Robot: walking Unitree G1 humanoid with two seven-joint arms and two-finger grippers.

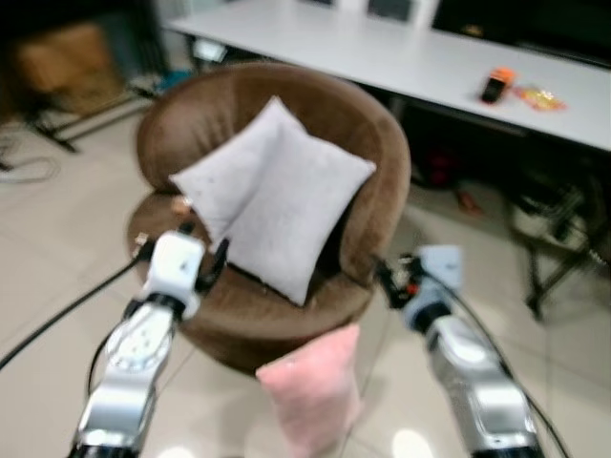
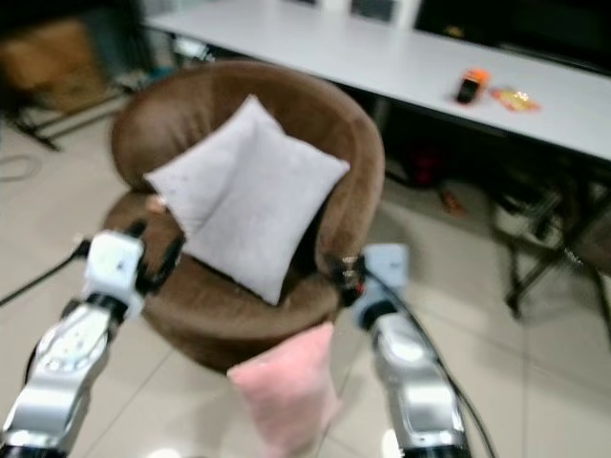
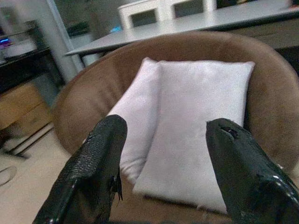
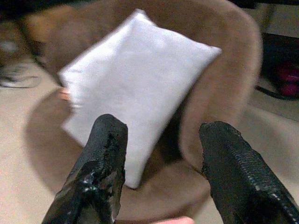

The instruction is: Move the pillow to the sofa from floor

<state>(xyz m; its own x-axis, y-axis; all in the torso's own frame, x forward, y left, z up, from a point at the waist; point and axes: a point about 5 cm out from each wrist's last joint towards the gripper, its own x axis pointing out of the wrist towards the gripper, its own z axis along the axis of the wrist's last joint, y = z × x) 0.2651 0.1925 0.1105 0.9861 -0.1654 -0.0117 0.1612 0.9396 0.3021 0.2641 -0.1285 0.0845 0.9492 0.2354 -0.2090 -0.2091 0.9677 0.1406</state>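
The task looks barely begun. The left gripper (image 1: 212, 256) hovers at the near left edge of the round brown sofa (image 1: 181, 114), jaws wide and empty. Two white cushions (image 1: 286, 205) lean against its back. The pink pillow (image 1: 315, 391) stands on the pale tiled floor (image 1: 57, 258), touching the sofa's near base. The right gripper (image 1: 391, 277) waits just right, jaws wide. A white desk (image 1: 382, 52) stands far behind.
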